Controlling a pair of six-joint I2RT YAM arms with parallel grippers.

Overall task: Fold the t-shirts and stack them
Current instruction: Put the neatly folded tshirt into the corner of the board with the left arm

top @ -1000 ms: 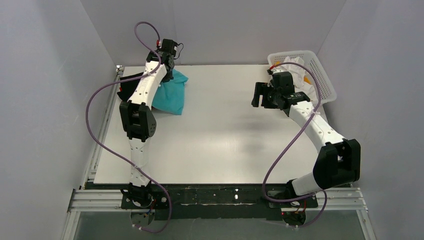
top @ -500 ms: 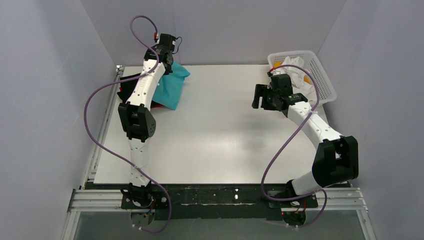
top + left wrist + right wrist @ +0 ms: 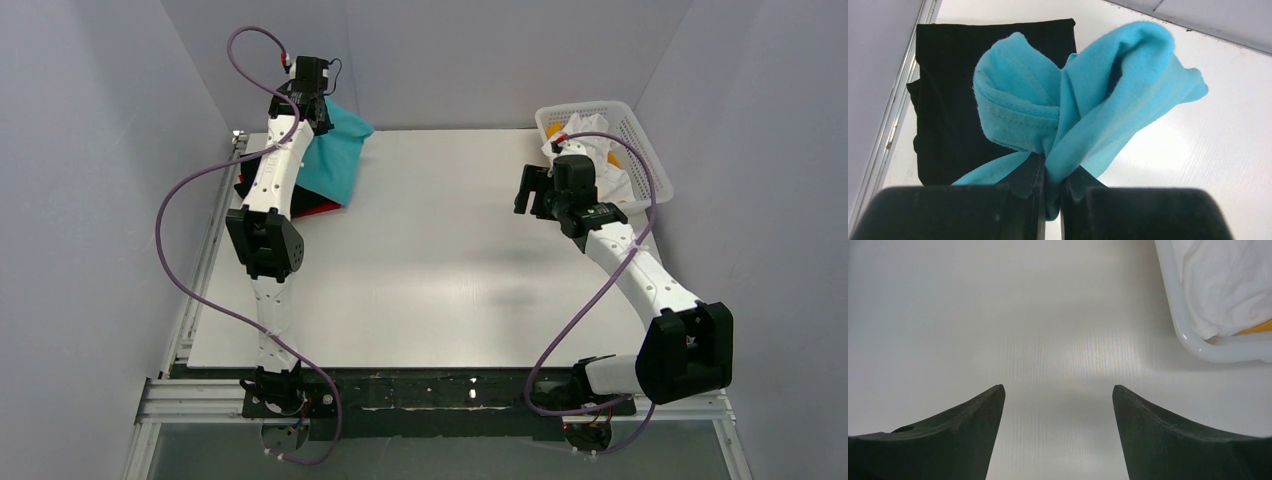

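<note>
Left arm: we find the left gripper raised above the far left corner of the white table, jaws pressed together and pinching a bunched fold of the plain turquoise-blue cotton t-shirt. The cloth squeezes up between the jaws and puffs into two rounded lobes; one thin strip trails away to the left in the wrist view. From overhead the shirt drapes down from the gripper toward the table's far left corner; we cannot tell whether its lower edge touches what lies below.

Stack: a black t-shirt folded into a flat rectangle lies at the table's far left corner, against the left edge. A red t-shirt shows only as a narrow edge under the turquoise cloth, on the side facing the table's middle.

Right arm: the right gripper hovers over bare table surface, jaws spread wide with nothing between them. Just beside it, on the table's far right corner, sits the white plastic mesh basket, holding a crumpled white cloth and an orange-yellow scrap we cannot identify
</note>
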